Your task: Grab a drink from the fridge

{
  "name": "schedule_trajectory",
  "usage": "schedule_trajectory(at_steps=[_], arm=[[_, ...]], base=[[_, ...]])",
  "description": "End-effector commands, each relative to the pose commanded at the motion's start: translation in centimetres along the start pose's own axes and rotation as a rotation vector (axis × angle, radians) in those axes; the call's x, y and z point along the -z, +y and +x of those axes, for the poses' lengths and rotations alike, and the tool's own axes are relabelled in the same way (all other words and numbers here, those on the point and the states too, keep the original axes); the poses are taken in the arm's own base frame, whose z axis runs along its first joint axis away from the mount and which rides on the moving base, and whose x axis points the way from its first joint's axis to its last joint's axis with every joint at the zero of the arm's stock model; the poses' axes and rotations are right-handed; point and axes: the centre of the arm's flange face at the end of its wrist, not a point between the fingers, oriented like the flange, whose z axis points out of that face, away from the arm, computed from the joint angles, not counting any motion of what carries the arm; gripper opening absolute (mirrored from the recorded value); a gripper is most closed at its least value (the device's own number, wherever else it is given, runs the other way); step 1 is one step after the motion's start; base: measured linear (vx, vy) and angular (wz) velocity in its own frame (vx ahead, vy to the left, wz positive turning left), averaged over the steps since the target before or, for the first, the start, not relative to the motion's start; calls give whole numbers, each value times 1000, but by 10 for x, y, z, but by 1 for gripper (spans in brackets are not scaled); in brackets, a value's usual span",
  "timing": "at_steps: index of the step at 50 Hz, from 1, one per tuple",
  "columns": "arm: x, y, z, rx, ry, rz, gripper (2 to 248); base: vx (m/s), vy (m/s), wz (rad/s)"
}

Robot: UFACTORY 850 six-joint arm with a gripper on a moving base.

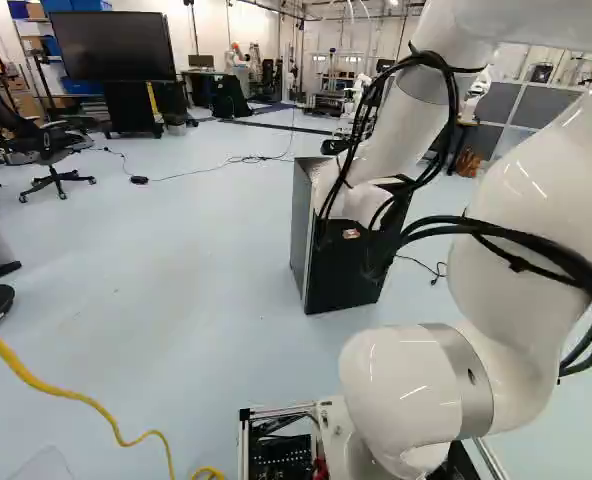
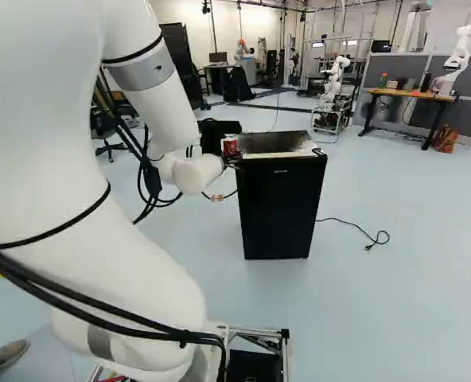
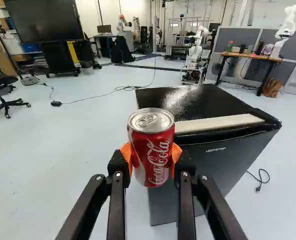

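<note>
In the right base view my gripper (image 2: 227, 161) is mostly hidden beyond the white wrist, with the red can (image 2: 230, 146) at the near left corner of the fridge top. The wrist view shows the gripper (image 3: 150, 152) shut on the red drink can (image 3: 155, 162), orange pads pressing it from two sides. The can is upright, silver lid uppermost. Behind and beside it stands the black fridge (image 3: 223, 162), its door closed; the arm partly covers the fridge (image 1: 341, 275) in the left base view.
The fridge's cable (image 2: 353, 225) trails on the floor beside it. A yellow cable (image 1: 86, 400) crosses the near floor. Farther off are an office chair (image 1: 51, 150), a large screen (image 1: 114, 46), a wooden table (image 3: 250, 56) and another robot (image 2: 332, 87).
</note>
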Motion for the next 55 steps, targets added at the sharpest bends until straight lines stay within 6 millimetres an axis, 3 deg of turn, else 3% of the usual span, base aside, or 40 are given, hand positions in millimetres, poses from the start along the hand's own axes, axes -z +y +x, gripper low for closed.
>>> schedule_trajectory(at_steps=[27,55], arm=[[62,-10,-37,15,-34,38,96],[96,-13,-62,24,-54,59,96]], base=[[0,0,0],[0,0,0]])
